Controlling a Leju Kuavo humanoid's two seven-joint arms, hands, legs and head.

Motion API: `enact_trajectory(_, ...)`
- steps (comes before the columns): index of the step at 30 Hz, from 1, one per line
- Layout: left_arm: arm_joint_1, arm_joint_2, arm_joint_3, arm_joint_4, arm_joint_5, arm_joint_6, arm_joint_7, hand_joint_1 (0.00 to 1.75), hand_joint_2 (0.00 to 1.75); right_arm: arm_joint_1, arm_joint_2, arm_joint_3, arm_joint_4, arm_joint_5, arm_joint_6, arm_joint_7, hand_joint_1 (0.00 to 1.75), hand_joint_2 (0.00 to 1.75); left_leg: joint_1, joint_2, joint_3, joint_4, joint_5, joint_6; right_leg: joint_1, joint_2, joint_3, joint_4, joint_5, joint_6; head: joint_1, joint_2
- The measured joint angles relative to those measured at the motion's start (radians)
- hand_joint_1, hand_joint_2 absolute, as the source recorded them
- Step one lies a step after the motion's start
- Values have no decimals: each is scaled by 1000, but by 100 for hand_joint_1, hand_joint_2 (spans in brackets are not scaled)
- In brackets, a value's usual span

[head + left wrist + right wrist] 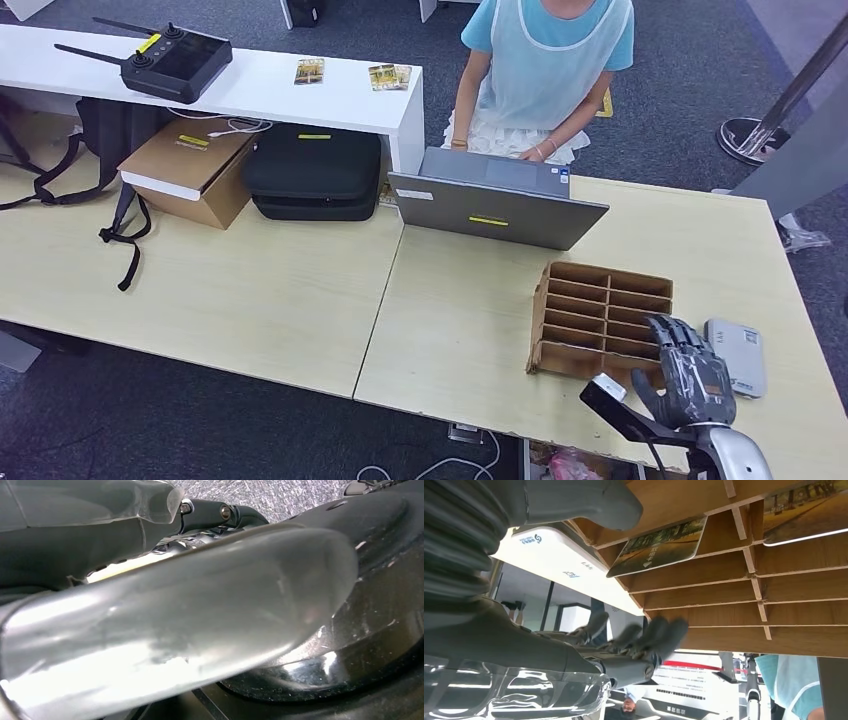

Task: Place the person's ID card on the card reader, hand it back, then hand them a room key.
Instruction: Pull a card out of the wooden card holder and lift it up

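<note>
Right hand, fingers loosely apart, holds nothing beside the card reader, whose long axis runs away from the robot.

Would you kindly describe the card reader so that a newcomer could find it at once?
Start at the pale wooden table with the grey laptop. Near the robot's edge stands a brown slotted card rack; just right of it, past the right hand, lies the card reader. It is the only flat, light grey slab with rounded corners there.
</note>
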Motion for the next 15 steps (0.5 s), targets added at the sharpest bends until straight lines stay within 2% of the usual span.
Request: enact_trajectory(15,0,-1,3,0,1,0,1,0,0,20,8,-9,-22,24,8,19,175,175,0,0,0,0,0,0,0,0,0,0,0,0,0,0)
